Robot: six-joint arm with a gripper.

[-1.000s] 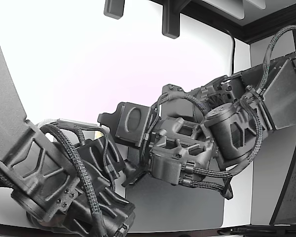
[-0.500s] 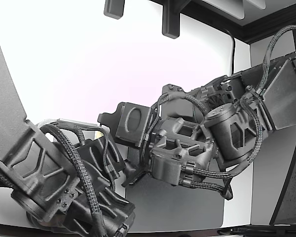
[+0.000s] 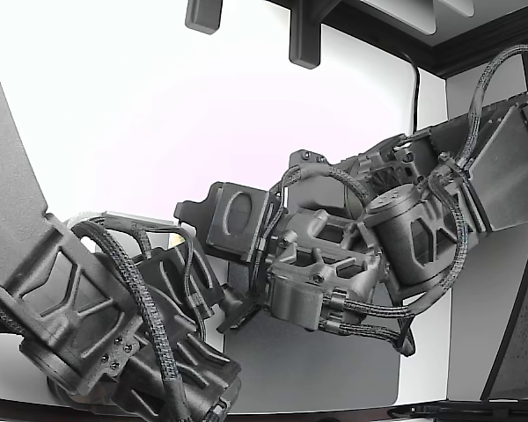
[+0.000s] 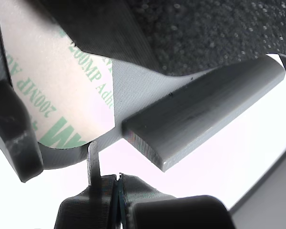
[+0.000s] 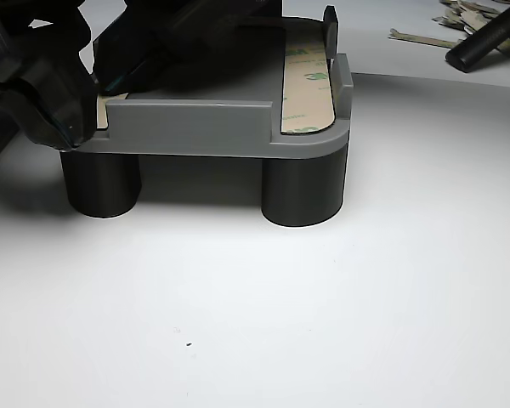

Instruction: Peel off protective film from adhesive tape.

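Nothing has visibly shifted across the exterior views, so the peel looks not yet begun. At the grey fixture's (image 5: 195, 127) left corner in the other view, the gripper (image 5: 85, 85) sits on a tan strip end; its jaw opening cannot be judged. Printed protective film (image 5: 308, 81) lies along the right edge. White bench (image 5: 263, 314) below; loose strips (image 5: 446, 30) far right.

green print on the tape's protective film (image 4: 57, 90) reads "200mp" and partly "3m".

White table (image 5: 323, 297), grey fixture (image 5: 195, 127) standing on two dark cylindrical feet, possibly peeled film strips (image 5: 433, 36) far behind
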